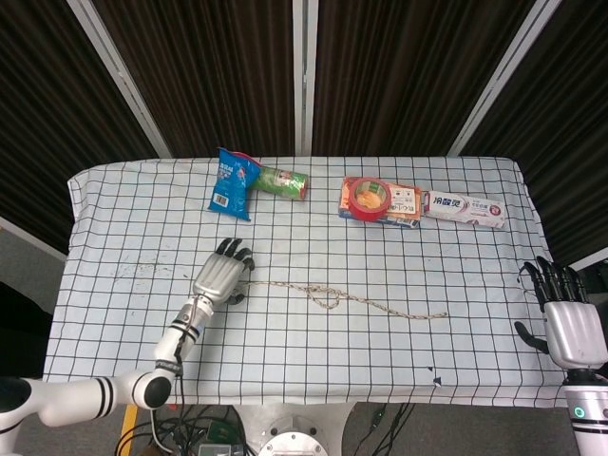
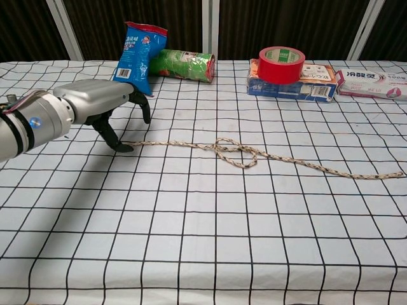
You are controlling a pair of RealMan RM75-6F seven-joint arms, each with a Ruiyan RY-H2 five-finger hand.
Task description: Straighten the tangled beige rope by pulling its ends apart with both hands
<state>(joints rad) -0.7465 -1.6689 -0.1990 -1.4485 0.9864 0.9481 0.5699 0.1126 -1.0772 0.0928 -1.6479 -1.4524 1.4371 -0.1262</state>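
Observation:
The beige rope (image 1: 342,297) (image 2: 254,154) lies across the middle of the checked table, with a loose knot (image 1: 328,299) (image 2: 238,152) near its centre. Its left end sits under my left hand (image 1: 221,274) (image 2: 102,105), whose fingers are spread above it while the thumb tip touches the cloth beside the end; the hand holds nothing. The rope's right end (image 1: 443,315) (image 2: 399,174) lies free. My right hand (image 1: 566,318) hovers open off the table's right edge, far from the rope, seen only in the head view.
Along the back stand a blue snack bag (image 1: 231,181) (image 2: 135,57), a green can on its side (image 1: 283,181) (image 2: 183,65), a red tape roll (image 1: 368,198) (image 2: 280,64) on a box (image 2: 299,86), and a toothpaste box (image 1: 465,210) (image 2: 372,83).

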